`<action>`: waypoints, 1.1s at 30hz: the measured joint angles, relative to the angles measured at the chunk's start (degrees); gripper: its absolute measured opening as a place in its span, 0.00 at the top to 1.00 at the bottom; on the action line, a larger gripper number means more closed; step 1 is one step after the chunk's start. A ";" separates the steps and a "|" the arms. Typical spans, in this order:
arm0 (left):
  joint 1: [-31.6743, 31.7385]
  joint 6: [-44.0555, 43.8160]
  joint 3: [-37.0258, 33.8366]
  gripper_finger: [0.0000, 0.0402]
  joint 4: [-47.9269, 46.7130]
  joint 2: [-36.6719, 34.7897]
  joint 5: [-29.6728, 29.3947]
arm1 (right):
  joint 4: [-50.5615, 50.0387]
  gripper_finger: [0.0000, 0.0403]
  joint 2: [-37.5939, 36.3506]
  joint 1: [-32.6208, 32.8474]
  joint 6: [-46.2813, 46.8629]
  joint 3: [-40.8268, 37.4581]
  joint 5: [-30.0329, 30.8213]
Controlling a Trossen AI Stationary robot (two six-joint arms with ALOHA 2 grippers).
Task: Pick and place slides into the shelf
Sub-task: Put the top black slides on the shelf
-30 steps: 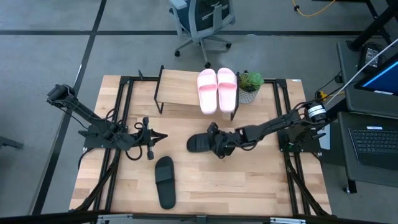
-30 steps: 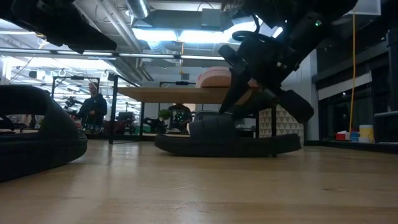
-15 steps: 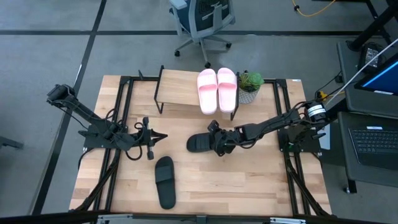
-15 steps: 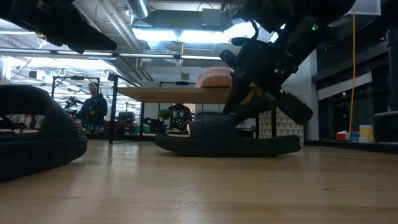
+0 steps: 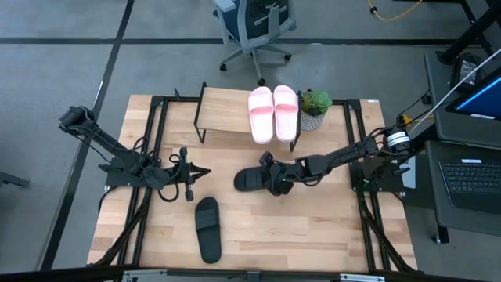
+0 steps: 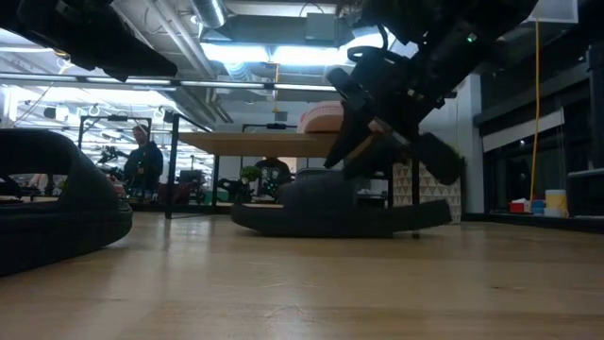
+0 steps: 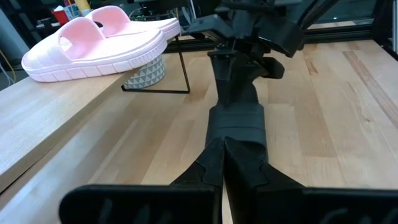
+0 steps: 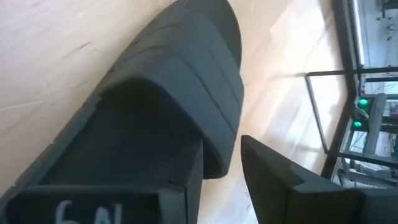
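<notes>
Two pale pink slides (image 5: 273, 113) lie side by side on the right end of the shelf (image 5: 228, 112), soles down on its plank top. One black slide (image 5: 207, 229) lies flat near the table's front edge. A second black slide (image 5: 249, 181) lies at the table's middle, in front of the shelf, with my right gripper (image 5: 270, 177) part open around its strap. My left gripper (image 5: 192, 173) hovers shut at the table's left, pointing toward that slide and touching nothing. My right gripper is at the middle black slide's broad strap (image 8: 214, 134), not yet gripping it. One finger (image 8: 177, 180) reaches into the hollow under the strap and the other finger (image 8: 280, 180) stands outside it. The fingers slant down from the table's right. The slide's sole (image 6: 321, 225) rests on the table.
A small potted plant (image 5: 315, 105) stands at the shelf's right end, close to the pink slides. Black frame rails run along the table's left and right sides. Bare wood lies between the two black slides. People and an office chair show beyond the table.
My right gripper has shifted a little toward the table's left and tipped slightly. The black slide between its open fingers has slid a little the same way, staying on the table.
</notes>
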 joint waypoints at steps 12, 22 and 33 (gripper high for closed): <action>0.00 -0.02 -0.02 0.99 0.00 0.02 0.00 | 2.91 0.73 0.00 -0.60 0.03 0.00 -4.33; 0.01 -0.02 -0.02 0.99 -0.01 0.02 0.01 | 4.28 0.73 -0.02 -0.57 0.05 0.00 -5.47; 0.00 0.00 -0.02 0.99 0.00 0.02 0.01 | 1.72 0.73 -0.02 -1.93 -0.04 0.00 -5.45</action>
